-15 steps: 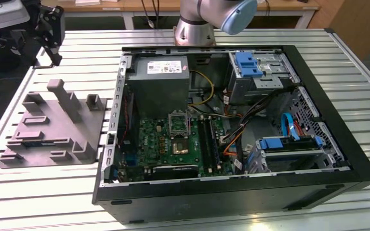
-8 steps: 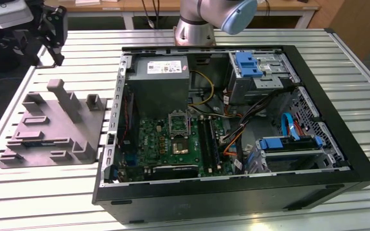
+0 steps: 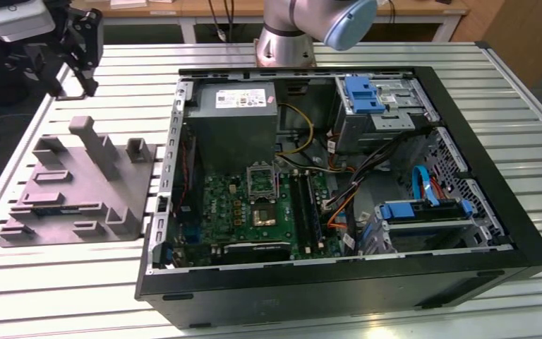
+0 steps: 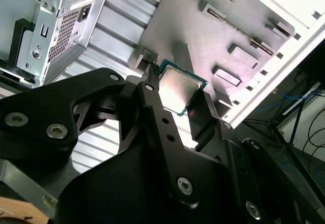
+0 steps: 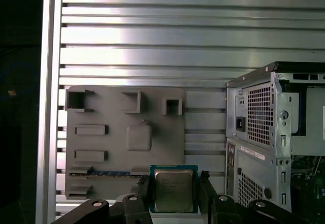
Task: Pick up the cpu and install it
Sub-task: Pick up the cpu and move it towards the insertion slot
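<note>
Black jaws, nearest the lens in both wrist views, are clamped on the cpu [image 4: 179,89], one finger against each of two opposite edges. The cpu is held in the air, touching nothing but the jaws. Its silvery metal top faces the cameras and a green rim shows round it.

In the first wrist view the cpu is seen against one edge of the tray [image 5: 167,142], a grey moulded piece with upright posts and shallow pockets. A thin blue-flecked strip [image 5: 114,173] lies in one tray slot, just beside the cpu as pictured.

The tray rests flat on the surface [image 5: 152,41], which is slatted metal. It lies near the edge at the exterior view's left and just beside the case [image 3: 346,282]. In the exterior view the jaws hang over the surface's far corner at that view's left, beyond the far end of the tray.

The case lies on its side with the panel off, filling the middle of the surface. The arm [image 3: 295,32] stands at the surface's far edge behind it. Inside the case:
- The board [image 3: 224,212] is green, and the socket [image 3: 263,210] sits near its middle, well apart from the cpu.
- The power supply [image 3: 238,116] is a grey box with a white label, at the far side of the board.
- Blue-fronted drive bays [image 3: 363,95] sit toward the exterior view's right.
- Loose cables [image 3: 346,187] run between the bays and the board.
</note>
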Robot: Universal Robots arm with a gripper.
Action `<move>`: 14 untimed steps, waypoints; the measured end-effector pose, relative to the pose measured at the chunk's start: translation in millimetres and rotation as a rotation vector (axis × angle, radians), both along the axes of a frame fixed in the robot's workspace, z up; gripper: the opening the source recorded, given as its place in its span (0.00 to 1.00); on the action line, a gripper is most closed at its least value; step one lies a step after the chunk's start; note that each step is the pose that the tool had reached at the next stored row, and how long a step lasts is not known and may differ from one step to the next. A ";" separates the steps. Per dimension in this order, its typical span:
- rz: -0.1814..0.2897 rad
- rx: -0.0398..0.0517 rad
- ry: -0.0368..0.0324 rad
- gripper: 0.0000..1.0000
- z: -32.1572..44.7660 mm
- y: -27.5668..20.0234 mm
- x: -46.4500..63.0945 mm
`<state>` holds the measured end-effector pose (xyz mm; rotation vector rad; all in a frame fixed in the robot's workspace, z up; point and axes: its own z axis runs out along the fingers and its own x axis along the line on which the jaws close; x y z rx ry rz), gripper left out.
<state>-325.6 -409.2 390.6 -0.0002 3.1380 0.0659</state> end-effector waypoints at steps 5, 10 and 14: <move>0.000 0.0000 -0.0001 0.47 0.0 0.0 3.5; 0.000 0.0000 0.0000 0.47 0.0 0.0 6.2; 0.000 0.0000 0.0000 0.47 0.0 0.0 8.1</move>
